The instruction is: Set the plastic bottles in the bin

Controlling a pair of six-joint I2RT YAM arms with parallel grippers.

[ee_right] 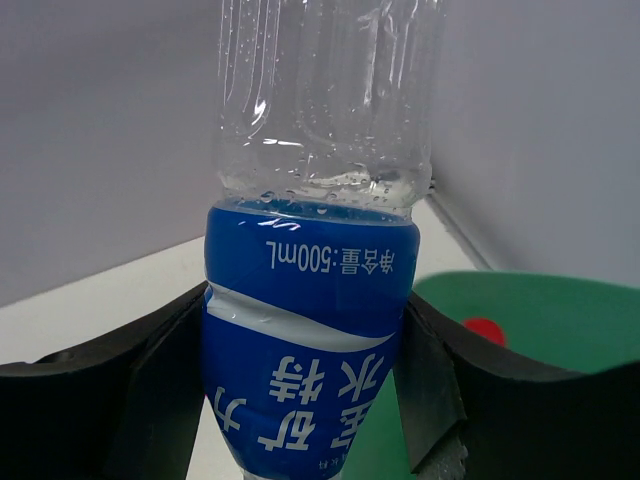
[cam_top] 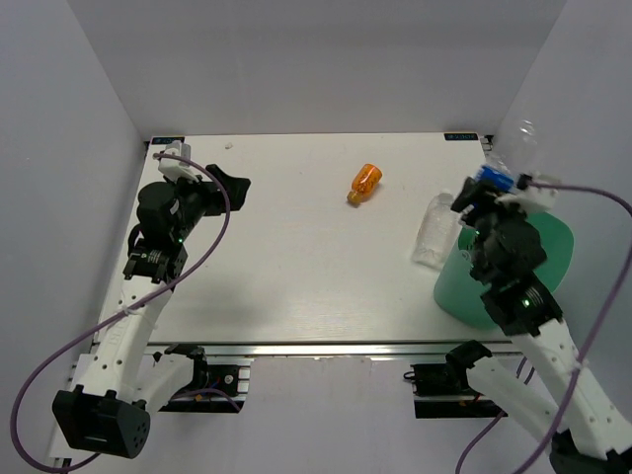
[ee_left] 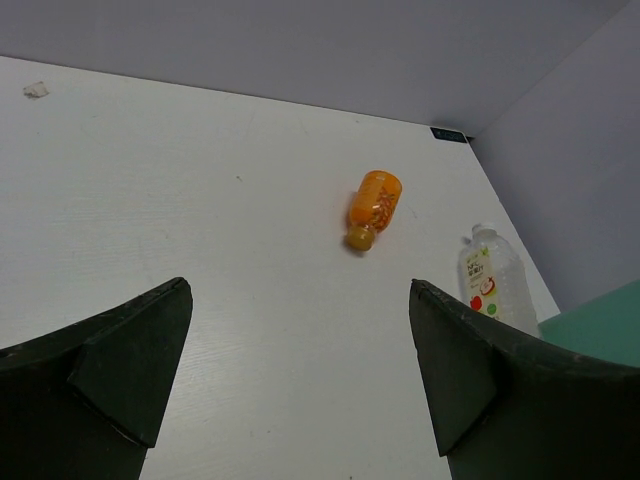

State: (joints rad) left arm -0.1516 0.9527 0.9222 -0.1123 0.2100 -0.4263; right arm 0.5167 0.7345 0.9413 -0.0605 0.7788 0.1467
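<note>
My right gripper point(cam_top: 488, 194) is shut on a clear plastic bottle with a blue label point(ee_right: 310, 330), squeezing it between both fingers point(ee_right: 160, 380). The bottle point(cam_top: 513, 148) is held up in the air over the back-left rim of the mint-green bin point(cam_top: 555, 247), and something red point(ee_right: 485, 330) lies inside the bin point(ee_right: 560, 320). An orange bottle point(cam_top: 364, 182) lies on its side at the table's middle back. A clear bottle with a green-white label point(cam_top: 434, 229) lies just left of the bin. My left gripper point(cam_top: 232, 188) hangs open and empty at the left, facing the orange bottle point(ee_left: 373, 207).
Pale walls close in the table on the left, back and right. A small white scrap point(ee_left: 35, 90) lies near the back left corner. The green-white bottle point(ee_left: 492, 280) lies on the table beside the bin. The table's front edge runs along the arm bases.
</note>
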